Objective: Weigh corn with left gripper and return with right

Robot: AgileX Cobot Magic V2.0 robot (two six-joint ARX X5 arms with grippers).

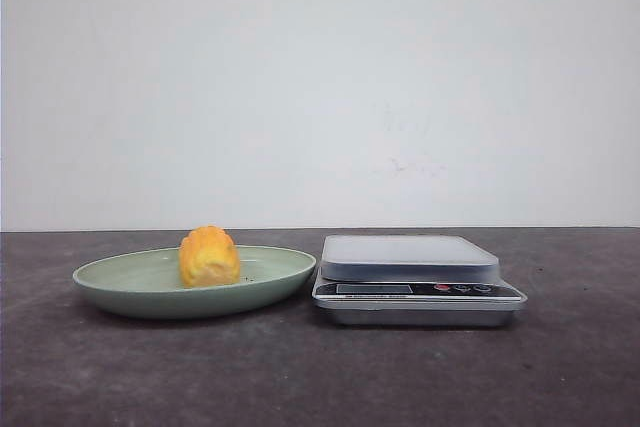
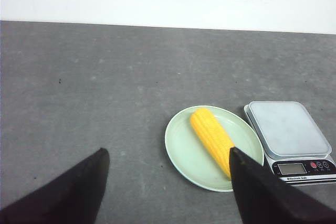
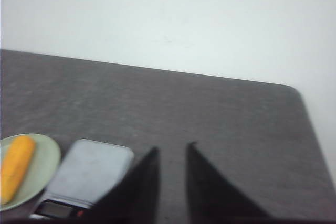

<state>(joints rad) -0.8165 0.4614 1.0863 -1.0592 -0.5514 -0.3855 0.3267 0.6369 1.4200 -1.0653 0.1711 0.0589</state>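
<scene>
Left claw: the left gripper [image 2: 167, 182] hangs high above the table [image 2: 94, 93] with its two dark fingers [image 2: 79, 187] spread wide apart and nothing between them.
Plate: a pale green plate [image 1: 120, 292] sits left of centre in the front view, low-rimmed and shallow.
Corn: the corn [image 2: 211, 139] lies flat in that plate, end-on to the front camera, long and ridged as the left wrist camera sees it.
Corn versus left claw: well apart, ahead of and below the open fingers, nearer the finger on the scale's side; no contact.
Scale: the scale [image 1: 415, 282] stands just beside the plate, platform bare; its display is too small to read.
Right claw: the right gripper [image 3: 172, 182] is held off beyond the scale, fingers a narrow gap apart, gripping nothing.
Corn versus right claw: well apart, with the scale between them.
Risk, grasp: I'd say the round cob could roll or skid across the plate if the fingers close off-centre.
Risk, plate: a low descent could catch the rim and shove the plate into the scale.
Risk, placement: set down near the platform edge, the corn may roll off.
</scene>
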